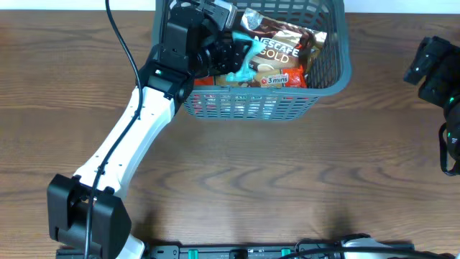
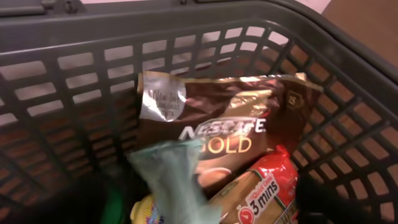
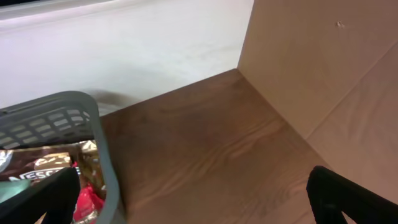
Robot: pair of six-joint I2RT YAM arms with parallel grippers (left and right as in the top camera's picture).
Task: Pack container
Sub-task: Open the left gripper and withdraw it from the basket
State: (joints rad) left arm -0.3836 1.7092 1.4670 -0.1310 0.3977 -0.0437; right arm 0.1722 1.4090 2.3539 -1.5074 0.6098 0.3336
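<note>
At the table's far edge, the grey container (image 1: 251, 106) holds a Nescafé Gold pouch (image 2: 230, 134); inside it, left gripper (image 1: 231, 49) fingers apart, teal packet (image 2: 174, 180) between them; right gripper (image 3: 191, 173) wide, empty, well apart.

The table (image 1: 287, 187) lies open across its middle and near right corner. At the far edge the basket (image 1: 251, 106) can be entered only from above its latticed walls. A coffee pouch (image 1: 280, 43), a red packet (image 1: 284, 80) and a teal packet (image 1: 241, 68) cover its floor. The left arm (image 1: 136, 129) slants from the near left corner over its left rim. Bare wood separates the basket from the right arm (image 1: 438, 72) at the right edge.
</note>
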